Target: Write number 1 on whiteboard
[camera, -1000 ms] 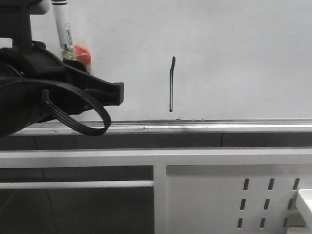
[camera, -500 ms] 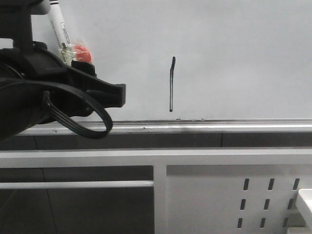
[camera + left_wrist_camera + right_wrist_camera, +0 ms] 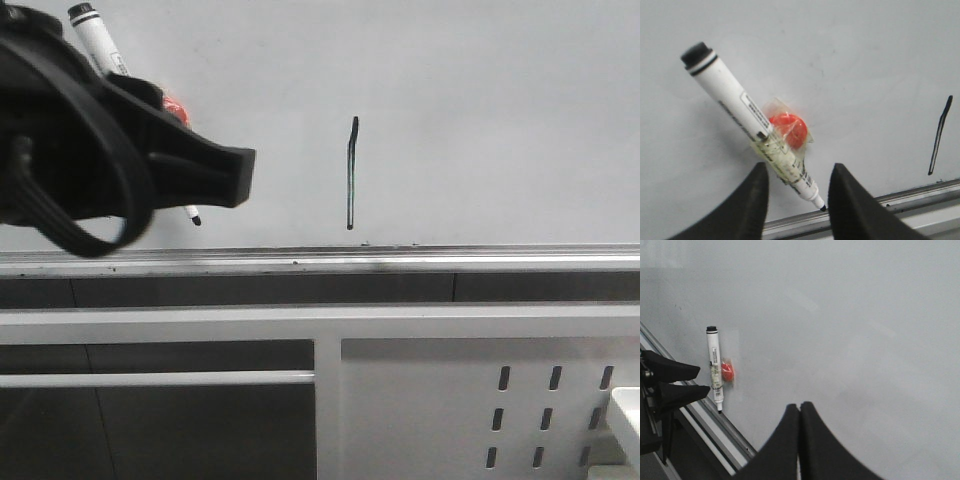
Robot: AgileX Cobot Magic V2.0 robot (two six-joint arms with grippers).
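Left hand (image 3: 796, 200) fingers apart, marker (image 3: 752, 125) stuck on whiteboard beyond them, tip toward whiteboard (image 3: 480, 100) lower rail; number 1 (image 3: 351, 172) drawn. Right hand (image 3: 799, 440) together.

Below the rail, a dark band (image 3: 300, 290) running the full width. Under that, a white horizontal beam (image 3: 320, 323), with a white upright post (image 3: 327, 410) dropping from it. Right of post: white metal panel (image 3: 420, 420) with rows of slotted holes (image 3: 548, 418). Left of post: dark recess crossed by a thin white bar (image 3: 150, 379). White corner (image 3: 626, 415) at far right edge, not identifiable. Lighting even, diffuse.
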